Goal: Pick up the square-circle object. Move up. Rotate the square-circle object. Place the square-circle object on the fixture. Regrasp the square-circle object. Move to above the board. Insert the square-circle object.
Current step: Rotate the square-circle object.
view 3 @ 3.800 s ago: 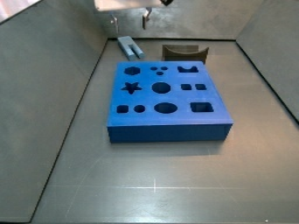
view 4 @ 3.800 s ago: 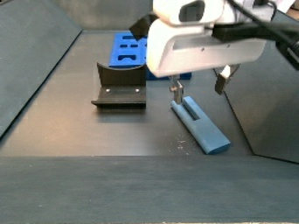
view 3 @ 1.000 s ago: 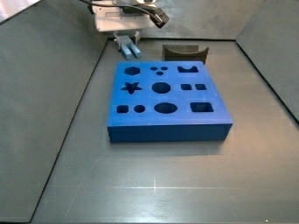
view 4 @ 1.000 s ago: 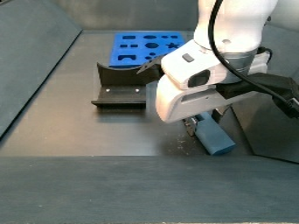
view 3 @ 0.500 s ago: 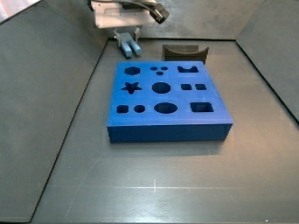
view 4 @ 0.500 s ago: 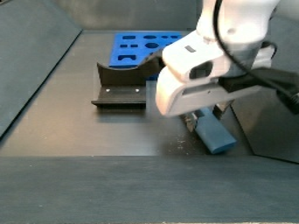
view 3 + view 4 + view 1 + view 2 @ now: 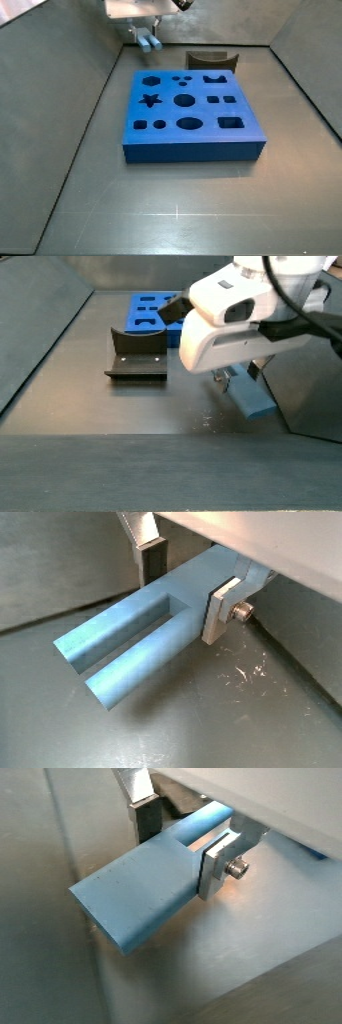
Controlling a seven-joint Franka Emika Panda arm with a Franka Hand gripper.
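The square-circle object (image 7: 134, 647) is a long grey-blue bar with a lengthwise slot. It lies between the silver fingers (image 7: 222, 607) of my gripper (image 7: 187, 587), which is shut on it near its middle. Both wrist views show the bar (image 7: 140, 893) sticking out past the fingers, above the grey floor. In a side view the gripper (image 7: 234, 374) carries the bar (image 7: 251, 398) tilted, just off the floor by the right wall. The dark fixture (image 7: 136, 356) stands to its left, and the blue board (image 7: 147, 311) lies behind that. From the opposite side, the gripper (image 7: 144, 32) and bar (image 7: 144, 42) are at the back left, beyond the board (image 7: 191, 110) and beside the fixture (image 7: 210, 61).
Grey walls close in the work floor on both sides. Pale scratch marks (image 7: 247, 672) show on the floor under the bar. The robot's white wrist housing (image 7: 234, 316) hides part of the board in a side view.
The gripper came down from above the lying bar, shut on it, and over the last second has raised it off the floor.
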